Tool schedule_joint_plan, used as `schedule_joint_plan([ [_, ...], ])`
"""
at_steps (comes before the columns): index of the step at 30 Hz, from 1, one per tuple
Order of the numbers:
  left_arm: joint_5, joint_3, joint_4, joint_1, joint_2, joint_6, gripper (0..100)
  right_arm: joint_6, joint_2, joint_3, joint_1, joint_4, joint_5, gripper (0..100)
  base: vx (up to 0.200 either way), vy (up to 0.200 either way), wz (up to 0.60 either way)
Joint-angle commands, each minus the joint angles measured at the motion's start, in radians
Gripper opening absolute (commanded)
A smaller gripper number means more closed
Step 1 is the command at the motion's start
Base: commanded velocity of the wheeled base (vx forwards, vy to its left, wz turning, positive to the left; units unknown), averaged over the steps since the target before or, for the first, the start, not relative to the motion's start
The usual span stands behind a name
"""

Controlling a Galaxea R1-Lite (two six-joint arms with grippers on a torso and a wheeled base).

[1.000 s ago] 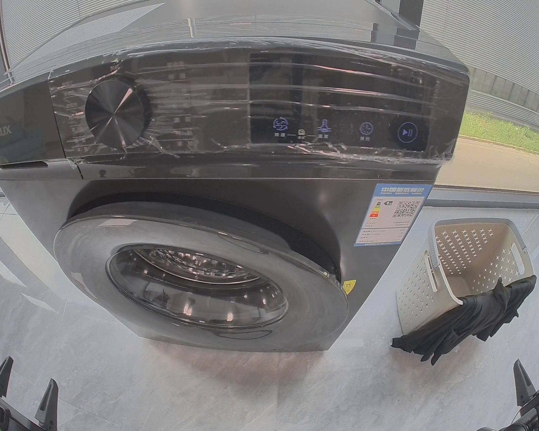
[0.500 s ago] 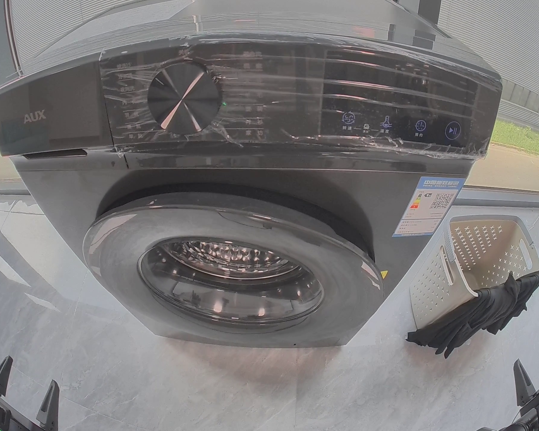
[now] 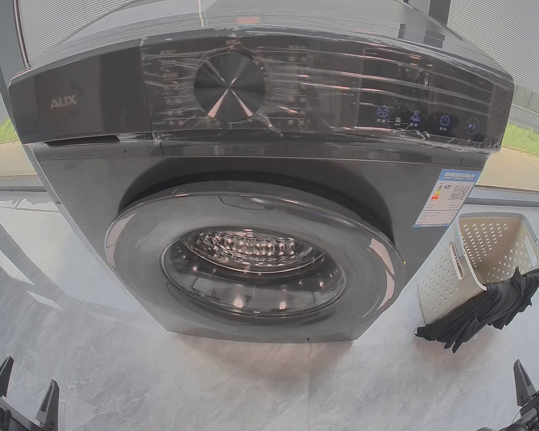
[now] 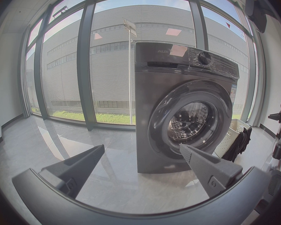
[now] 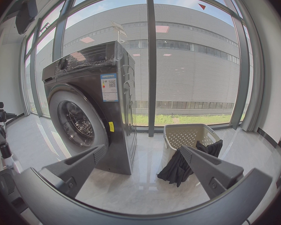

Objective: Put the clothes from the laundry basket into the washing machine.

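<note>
While clothes (image 3: 479,318) drape over laundry basket (image 3: 438,281) rim beside washing machine (image 3: 251,169), left tool (image 4: 141,147), right tool (image 5: 142,147) gape apart, empty.

Dark grey front-loading washing machine (image 3: 161,175), standing upright on the pale tiled floor (image 3: 221,384). Its round door (image 3: 365,270) appears shut; the ribbed steel drum (image 3: 254,249) shows through the glass porthole. The control panel across the top carries a rotary dial (image 3: 229,86) and is wrapped in clear film. A printed label (image 3: 448,197) sits at the front's upper corner on the robot's right. Cream perforated plastic laundry basket (image 3: 437,282), upright on the floor just beside the machine on that side. A black garment (image 3: 479,315) is draped over the basket's near rim, hanging down its outside wall to the floor.
</note>
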Motion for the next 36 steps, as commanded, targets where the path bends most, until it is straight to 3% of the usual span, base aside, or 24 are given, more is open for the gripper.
schedule_joint_plan([
  [1,0.000,0.016,-0.001,0.001,-0.018,-0.001,100,0.000,-0.016,0.018,0.000,0.000,0.001,100,0.000,0.000,0.00],
  [8,0.000,0.016,-0.001,0.001,-0.018,0.001,100,0.000,-0.016,0.018,0.000,0.000,0.002,100,0.000,0.000,0.00],
  [17,0.000,0.016,-0.001,0.001,-0.018,-0.004,100,0.000,-0.016,0.018,0.000,0.000,0.001,100,0.200,0.000,0.00],
  [36,0.002,0.016,-0.001,0.001,-0.018,-0.004,100,0.000,-0.016,0.018,0.000,0.000,0.001,100,0.000,0.000,0.00],
])
